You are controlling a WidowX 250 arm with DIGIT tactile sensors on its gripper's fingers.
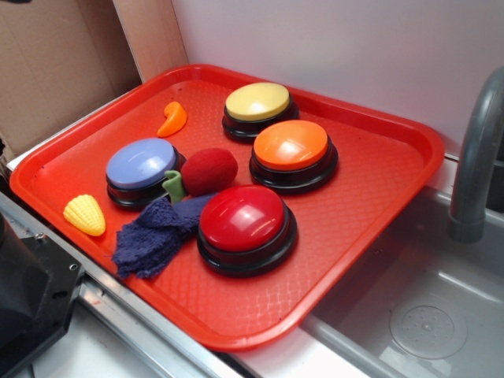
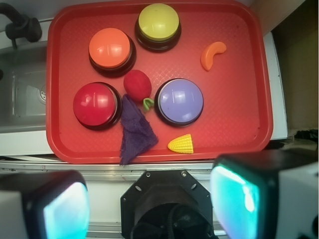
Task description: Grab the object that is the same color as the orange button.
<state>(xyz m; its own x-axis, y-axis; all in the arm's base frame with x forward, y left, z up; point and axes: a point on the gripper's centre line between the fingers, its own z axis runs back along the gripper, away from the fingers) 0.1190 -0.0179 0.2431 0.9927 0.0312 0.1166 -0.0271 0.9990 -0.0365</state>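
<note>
Wrist view: we are holding the gripper (image 2: 149, 209) open and empty, off the tray (image 2: 249, 99); the object (image 2: 212, 55) is lying well ahead, right of centre, its curve running diagonally.

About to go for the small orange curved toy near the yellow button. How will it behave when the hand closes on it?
The orange toy looks like hard, glossy plastic, so it will probably stay stiff but may slip between the fingers. Being small, it is likely light and could skid on the red tray. Its curved, tapered shape may twist unless gripped across the thicker end.
</note>
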